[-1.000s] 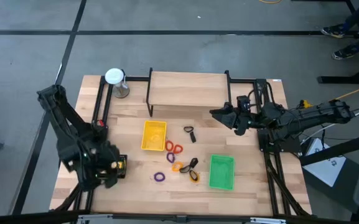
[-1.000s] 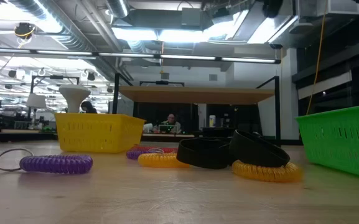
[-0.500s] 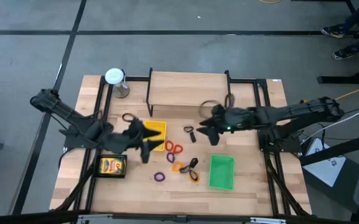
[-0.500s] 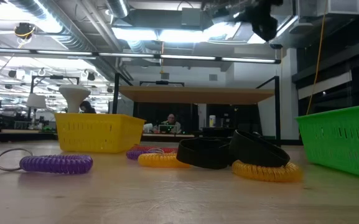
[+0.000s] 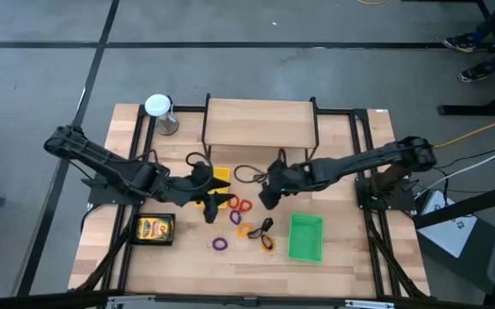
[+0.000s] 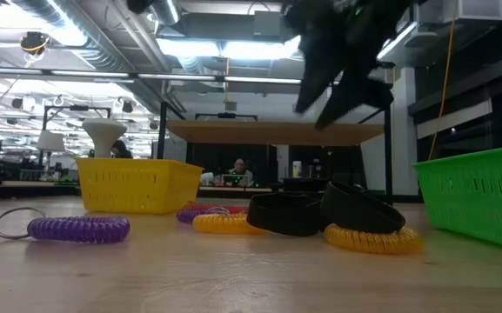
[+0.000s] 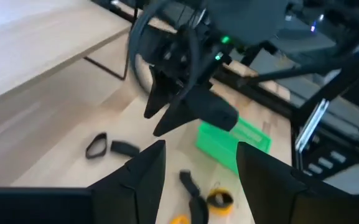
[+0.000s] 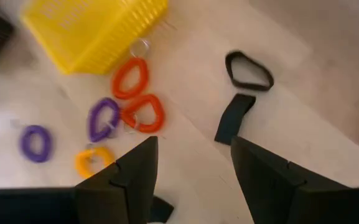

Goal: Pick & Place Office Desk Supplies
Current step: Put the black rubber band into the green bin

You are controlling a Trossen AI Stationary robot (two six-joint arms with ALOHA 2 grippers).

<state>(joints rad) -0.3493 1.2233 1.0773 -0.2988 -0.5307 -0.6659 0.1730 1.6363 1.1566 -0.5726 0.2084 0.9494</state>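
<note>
Hovering over coiled rings (image 5: 240, 206), left gripper (image 5: 210, 209), right gripper (image 5: 264, 196), jaws apart, empty

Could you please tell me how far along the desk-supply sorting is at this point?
Barely begun. The yellow plastic basket and green plastic basket show nothing sorted inside. Both the left gripper and right gripper hover open, holding nothing. The orange coil rings and black strap loop remain loose.

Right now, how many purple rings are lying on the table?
2. The lone purple ring lies by itself nearer the table's front edge. The second purple ring lies beside the orange rings, close to the yellow tray. The arms may hide more.
</note>
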